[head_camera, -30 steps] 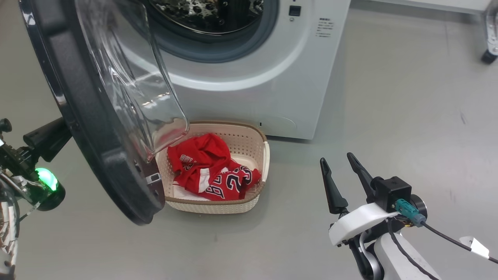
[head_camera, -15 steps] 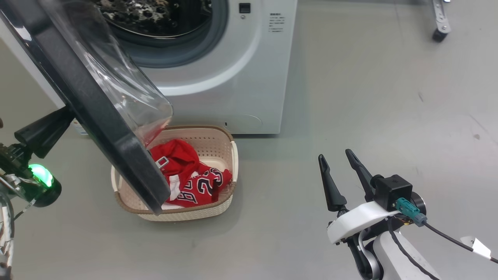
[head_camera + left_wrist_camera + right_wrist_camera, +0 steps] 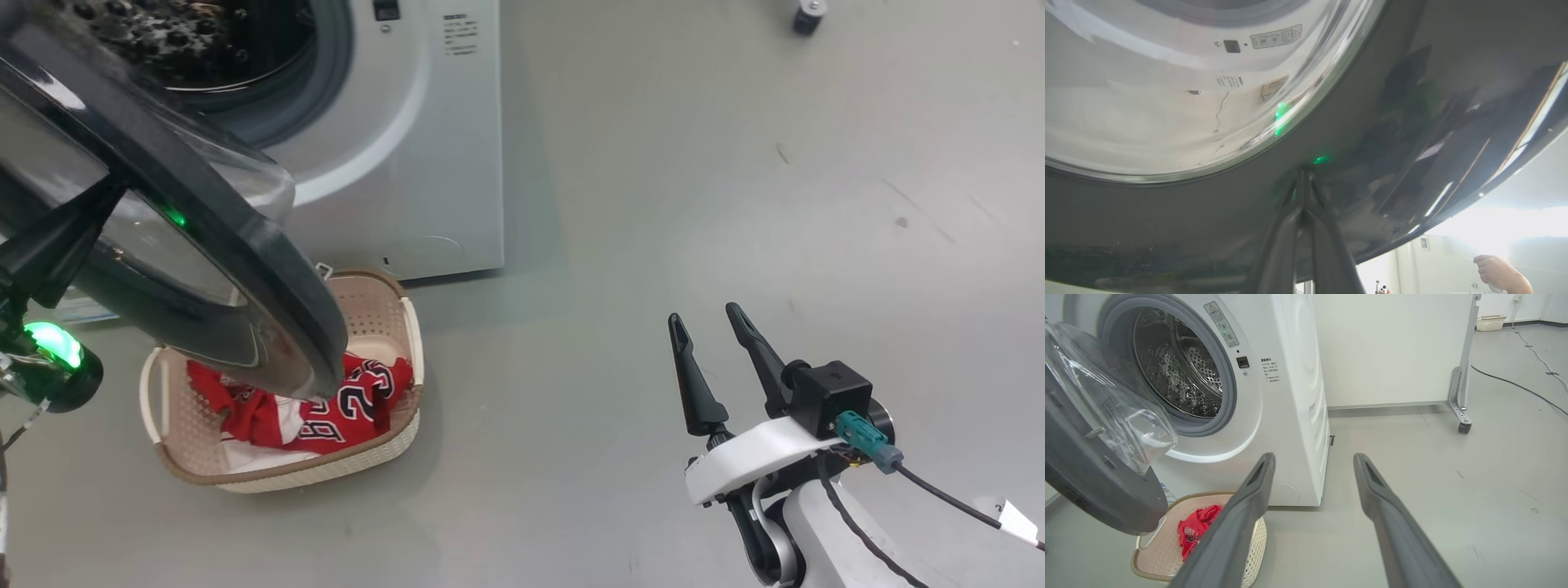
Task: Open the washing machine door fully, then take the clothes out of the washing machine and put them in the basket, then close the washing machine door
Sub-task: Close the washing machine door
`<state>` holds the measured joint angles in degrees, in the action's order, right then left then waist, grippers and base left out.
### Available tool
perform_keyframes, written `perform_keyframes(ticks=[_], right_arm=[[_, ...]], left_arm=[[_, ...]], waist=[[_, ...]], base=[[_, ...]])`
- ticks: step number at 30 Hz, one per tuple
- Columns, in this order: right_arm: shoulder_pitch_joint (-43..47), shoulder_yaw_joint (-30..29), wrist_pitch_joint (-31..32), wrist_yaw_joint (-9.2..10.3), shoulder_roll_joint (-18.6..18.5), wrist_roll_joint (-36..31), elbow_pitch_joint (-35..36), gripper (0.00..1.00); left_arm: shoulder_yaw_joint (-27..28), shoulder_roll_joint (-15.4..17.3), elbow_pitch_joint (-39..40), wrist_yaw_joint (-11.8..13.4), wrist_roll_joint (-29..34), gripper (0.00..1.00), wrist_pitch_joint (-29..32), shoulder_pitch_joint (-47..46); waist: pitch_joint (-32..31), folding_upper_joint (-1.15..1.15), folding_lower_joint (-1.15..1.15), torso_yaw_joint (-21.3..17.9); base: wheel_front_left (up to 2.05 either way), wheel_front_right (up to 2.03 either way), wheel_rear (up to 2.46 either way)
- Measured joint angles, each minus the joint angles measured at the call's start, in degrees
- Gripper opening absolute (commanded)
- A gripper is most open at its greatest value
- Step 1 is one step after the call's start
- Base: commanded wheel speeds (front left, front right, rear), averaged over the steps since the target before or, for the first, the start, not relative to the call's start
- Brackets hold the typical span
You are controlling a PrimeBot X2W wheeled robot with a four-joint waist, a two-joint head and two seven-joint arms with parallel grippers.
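Observation:
The washing machine stands at the upper left with its drum hole showing. The washing machine door hangs partly open, its black rim over the basket's left half. My left gripper is shut, and its tips touch the glossy outer rim of the door. In the head view its dark fingers show in front of the door glass. The red clothes lie in the cream basket on the floor before the machine. My right gripper is open and holds nothing, well to the right over bare floor.
Grey floor stretches to the right of the machine. A metal leg on a caster stands by the white wall, with a cable on the floor beyond. A person's hand shows at the lower right of the left wrist view.
The head camera has turned, so the whole scene has slid left. The door has swung towards the machine with my left gripper against it and now covers more of the basket. The right gripper has moved a little.

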<state>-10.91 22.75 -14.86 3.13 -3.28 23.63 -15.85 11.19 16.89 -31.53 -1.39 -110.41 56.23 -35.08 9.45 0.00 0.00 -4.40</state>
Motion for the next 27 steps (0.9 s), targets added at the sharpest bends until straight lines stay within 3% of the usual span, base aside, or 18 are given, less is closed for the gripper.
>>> perform_keyframes(ticks=[13, 27], right_arm=[[0.4, -1.7, 0.0, 0.85, 0.0, 0.2, 1.8, 1.00], [1.0, -3.6, 0.0, 1.11, 0.1, 0.1, 2.3, 1.00]], left_arm=[[0.2, -1.3, 1.4, -0.8, 0.0, 0.00, -2.4, -0.1], [0.2, -5.2, 0.5, -3.6, 0.3, 0.00, -5.6, 0.1]], waist=[[2.2, 0.00, 0.00, -6.3], [1.1, 0.00, 0.00, -2.0]], base=[[0.00, 0.00, 0.00], [0.00, 0.00, 0.00]])
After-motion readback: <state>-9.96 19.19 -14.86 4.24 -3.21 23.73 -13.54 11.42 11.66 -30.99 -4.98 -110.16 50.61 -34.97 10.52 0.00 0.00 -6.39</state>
